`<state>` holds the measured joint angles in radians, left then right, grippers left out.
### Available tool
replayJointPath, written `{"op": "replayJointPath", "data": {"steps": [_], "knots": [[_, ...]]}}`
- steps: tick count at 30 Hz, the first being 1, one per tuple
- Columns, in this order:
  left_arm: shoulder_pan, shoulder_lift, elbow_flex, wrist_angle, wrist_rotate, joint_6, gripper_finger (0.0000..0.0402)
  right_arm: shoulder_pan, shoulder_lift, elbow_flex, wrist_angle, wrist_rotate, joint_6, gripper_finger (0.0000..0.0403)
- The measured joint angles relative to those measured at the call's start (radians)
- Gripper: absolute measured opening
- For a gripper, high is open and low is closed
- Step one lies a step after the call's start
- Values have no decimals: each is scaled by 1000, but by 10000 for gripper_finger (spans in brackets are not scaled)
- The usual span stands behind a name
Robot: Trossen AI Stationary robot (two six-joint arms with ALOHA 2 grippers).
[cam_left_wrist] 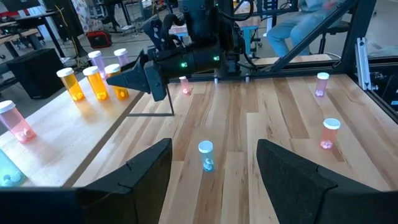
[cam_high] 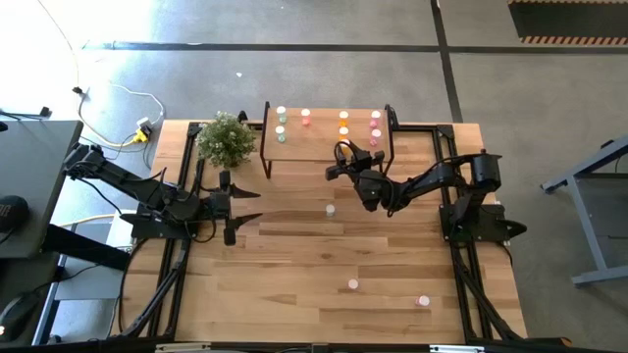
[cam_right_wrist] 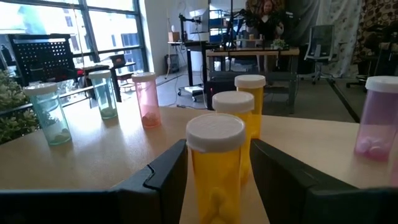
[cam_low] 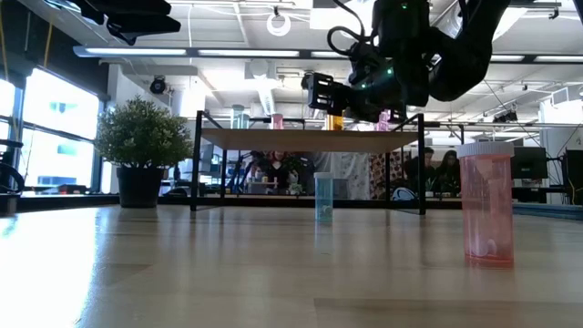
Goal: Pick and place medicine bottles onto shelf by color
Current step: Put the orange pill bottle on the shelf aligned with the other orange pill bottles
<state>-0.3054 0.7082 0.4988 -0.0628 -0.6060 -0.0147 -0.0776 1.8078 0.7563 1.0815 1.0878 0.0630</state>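
The shelf stands at the table's far middle. On its top, bottles stand in colour rows: pale green, pink, orange and magenta. My right gripper is over the shelf's near edge, shut on an orange bottle. My left gripper waits open and empty over the table's left part. A pale green bottle and three pink bottles stand upright on the table. My right gripper pinches the orange bottle's body, below its white cap, between its two fingers, one on each side. The fingers come roughly level from the table's near right side. The bottle is upright. The fingers hide whether its base rests on the shelf top.
A potted plant stands just left of the shelf. In the low view the loose green bottle stands in front of the shelf and a pink one is nearer. People sit in the room beyond the table.
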Motion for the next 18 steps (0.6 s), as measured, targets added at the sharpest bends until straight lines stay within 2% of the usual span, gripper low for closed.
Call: {"op": "replayJointPath", "data": {"steps": [4, 11, 18], "knots": [[0, 0, 0, 0, 0, 0, 225, 0, -2, 0, 5, -1, 0, 166], [0, 0, 0, 0, 0, 0, 225, -15, -3, 0, 4, -70, 12, 166], [0, 0, 0, 0, 0, 0, 225, -21, -3, 2, 5, -56, 9, 166]]}}
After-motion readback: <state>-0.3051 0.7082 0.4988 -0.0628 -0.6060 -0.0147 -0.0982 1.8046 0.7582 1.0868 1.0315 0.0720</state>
